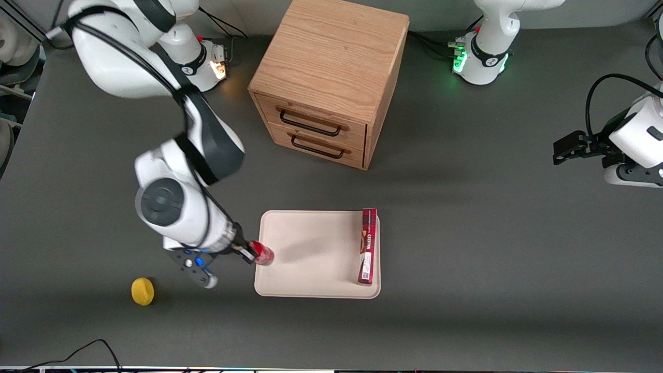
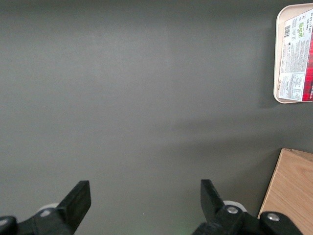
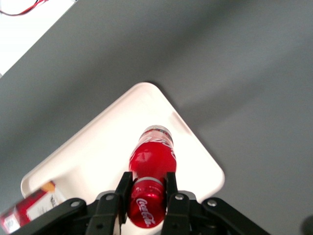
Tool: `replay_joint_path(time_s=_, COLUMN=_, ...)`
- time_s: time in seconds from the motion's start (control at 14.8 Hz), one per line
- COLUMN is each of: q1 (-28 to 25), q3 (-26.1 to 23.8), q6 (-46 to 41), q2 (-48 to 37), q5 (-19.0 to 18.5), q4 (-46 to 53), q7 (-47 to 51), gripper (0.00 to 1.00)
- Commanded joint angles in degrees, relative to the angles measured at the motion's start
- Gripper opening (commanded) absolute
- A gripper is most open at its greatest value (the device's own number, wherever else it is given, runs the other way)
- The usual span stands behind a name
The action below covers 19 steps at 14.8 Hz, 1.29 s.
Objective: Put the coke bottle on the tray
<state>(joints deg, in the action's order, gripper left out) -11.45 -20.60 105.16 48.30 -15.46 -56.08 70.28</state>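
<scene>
My right gripper (image 1: 252,253) (image 3: 146,185) is shut on the coke bottle (image 1: 262,254) (image 3: 150,166), a small red bottle with white script, gripped at its cap end. The bottle hangs tilted above the edge of the tray (image 1: 311,243) (image 3: 102,152) that lies toward the working arm's end of the table. The tray is a flat cream rectangle with rounded corners. The bottle's clear base points out over the tray's surface.
A long flat red box (image 1: 367,246) (image 3: 22,210) (image 2: 299,54) lies on the tray along its edge toward the parked arm. A yellow round object (image 1: 142,291) sits on the table near the gripper, closer to the camera. The wooden two-drawer cabinet (image 1: 331,77) stands farther back.
</scene>
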Motion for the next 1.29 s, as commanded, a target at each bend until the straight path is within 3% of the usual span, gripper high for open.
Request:
replay_joint_path(time_s=0.0, q1=-0.6, q3=-1.1, q6=2.2, q2=4.4, q5=-4.5, q4=4.0, q7=2.8, gripper=0.00)
replay_joint_path(time_s=0.2, q1=-0.5, q3=-0.9, q6=3.7, q2=5.6, q5=-4.8, q4=4.0, q7=3.0, gripper=0.00)
replay_joint_path(time_s=0.27, q1=-0.2, q3=-0.9, q6=3.7, q2=5.5, q5=-4.8, q4=4.0, q7=2.5, gripper=0.89)
replay_joint_path(time_s=0.34, q1=0.0, q3=-1.1, q6=3.4, q2=5.3, q5=-4.8, q4=4.0, q7=2.2, gripper=1.00)
replay_joint_path(time_s=0.47, q1=0.8, q3=-2.2, q6=0.5, q2=3.9, q5=-4.6, q4=4.0, q7=1.4, gripper=1.00)
replay_joint_path(time_s=0.61, q1=4.4, q3=-7.1, q6=-6.9, q2=-1.0, q5=-4.6, q4=4.0, q7=-4.2, gripper=1.00)
replay_joint_path(time_s=0.81, q1=8.2, q3=-9.2, q6=-20.7, q2=-15.8, q5=-4.0, q4=0.6, q7=-20.2, gripper=1.00)
replay_joint_path(time_s=0.95, q1=10.3, q3=-8.3, q6=-28.6, q2=-24.4, q5=0.1, q4=-3.7, q7=-27.8, gripper=1.00)
replay_joint_path(time_s=1.08, q1=12.0, q3=-2.9, q6=-32.2, q2=-33.0, q5=6.6, q4=-9.7, q7=-34.1, gripper=1.00)
replay_joint_path(time_s=1.22, q1=11.7, q3=7.3, q6=-30.9, q2=-44.5, q5=13.6, q4=-21.7, q7=-43.6, gripper=1.00)
